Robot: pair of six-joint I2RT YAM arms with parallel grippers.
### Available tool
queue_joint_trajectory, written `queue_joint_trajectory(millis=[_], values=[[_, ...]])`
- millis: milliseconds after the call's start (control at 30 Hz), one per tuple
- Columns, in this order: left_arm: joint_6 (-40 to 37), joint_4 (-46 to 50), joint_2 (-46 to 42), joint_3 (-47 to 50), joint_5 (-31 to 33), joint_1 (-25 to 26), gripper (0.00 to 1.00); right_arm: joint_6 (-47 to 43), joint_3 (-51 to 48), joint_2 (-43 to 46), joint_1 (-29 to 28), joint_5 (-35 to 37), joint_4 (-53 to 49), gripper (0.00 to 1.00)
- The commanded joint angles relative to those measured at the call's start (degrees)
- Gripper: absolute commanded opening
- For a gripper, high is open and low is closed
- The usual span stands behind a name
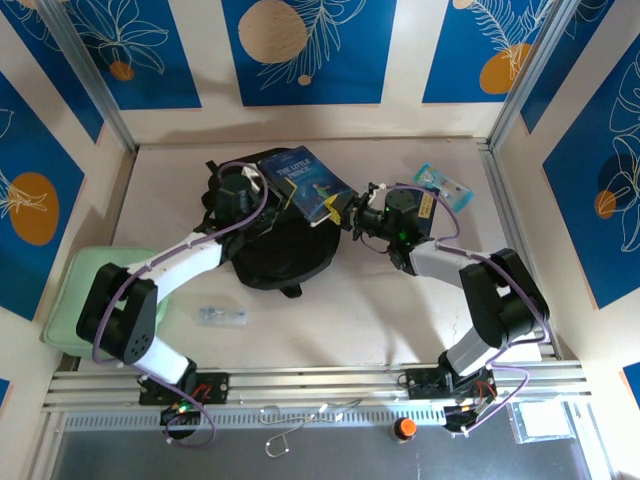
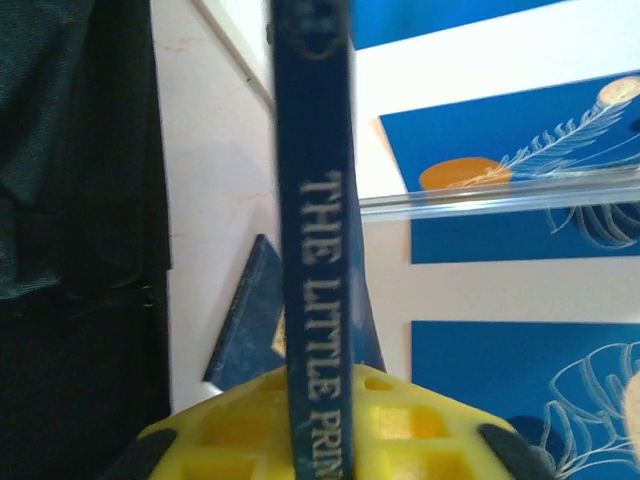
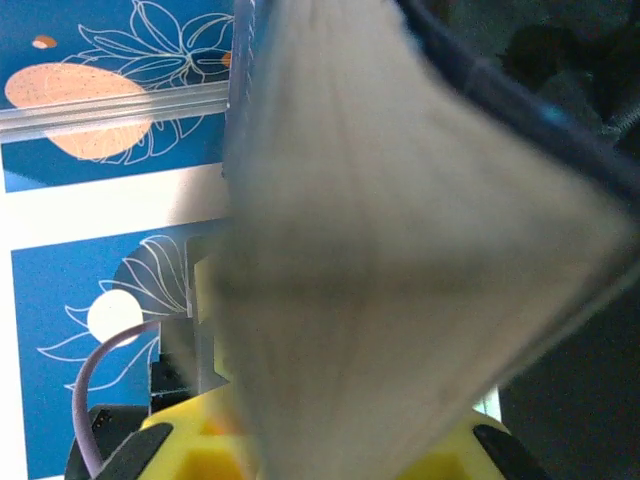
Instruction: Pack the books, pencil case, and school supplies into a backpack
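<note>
The book "The Little Prince" [image 1: 305, 180] hangs tilted above the black backpack [image 1: 280, 255], held up between both arms. My left gripper [image 1: 272, 192] is at its left edge. In the left wrist view the spine [image 2: 315, 250] runs straight down between the yellow jaws of that gripper [image 2: 335, 440], whose fingertips are hidden. My right gripper [image 1: 348, 212] is shut on the book's right corner. In the right wrist view the fanned page edges [image 3: 380, 250] rise out of this gripper [image 3: 330, 450]. The mint green plastic bin [image 1: 70, 290] lies at the far left.
A small clear item [image 1: 222, 316] lies on the table in front of the backpack. A flat packet [image 1: 440, 185] lies at the back right. Backpack fabric [image 2: 70, 200] runs down the left of the left wrist view. Walls close in the table on three sides.
</note>
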State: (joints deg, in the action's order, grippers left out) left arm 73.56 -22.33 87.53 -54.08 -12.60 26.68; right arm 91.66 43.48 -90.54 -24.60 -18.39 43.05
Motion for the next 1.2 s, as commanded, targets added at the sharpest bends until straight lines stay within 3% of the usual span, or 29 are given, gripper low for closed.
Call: queue_joint_trajectory(millis=[0,100,167,367,467,633,833,933,1167], values=[[-10.7,9.0,-2.2,-2.2,-3.3,-0.6,0.42,-5.9,0.8,4.0,1.6,-0.7,-6.6,0.03],[-21.2,20.1,-2.3,-3.8,-3.6,-0.6,0.63,-11.0,0.0,7.0,3.3,-1.6,-13.0,0.02],[-27.5,26.2,-1.7,-4.3,-3.8,-0.5,0.7,-14.6,-0.1,8.9,4.7,-2.6,-17.1,0.02],[-41.2,34.7,1.5,-4.8,-8.8,0.3,0.74,-27.5,0.6,15.1,8.4,-1.1,-34.3,0.02],[-48.0,39.6,2.2,-6.5,-8.0,1.4,0.74,-31.2,0.5,18.1,10.4,-0.2,-39.0,0.02],[-57.5,44.6,2.9,-9.7,-9.1,3.5,0.72,-34.2,0.4,21.3,13.0,1.3,-44.4,0.02],[-63.3,48.1,6.8,-14.4,-10.2,7.5,0.63,-33.3,-1.1,22.0,15.0,0.6,-44.4,0.02],[-63.6,48.7,9.3,-16.4,-9.5,9.1,0.51,-33.4,-1.6,22.1,15.6,0.0,-44.3,0.02],[-60.6,49.3,14.8,-21.0,-8.5,10.7,0.37,-33.4,-2.3,22.8,16.6,-0.7,-44.5,0.02]])
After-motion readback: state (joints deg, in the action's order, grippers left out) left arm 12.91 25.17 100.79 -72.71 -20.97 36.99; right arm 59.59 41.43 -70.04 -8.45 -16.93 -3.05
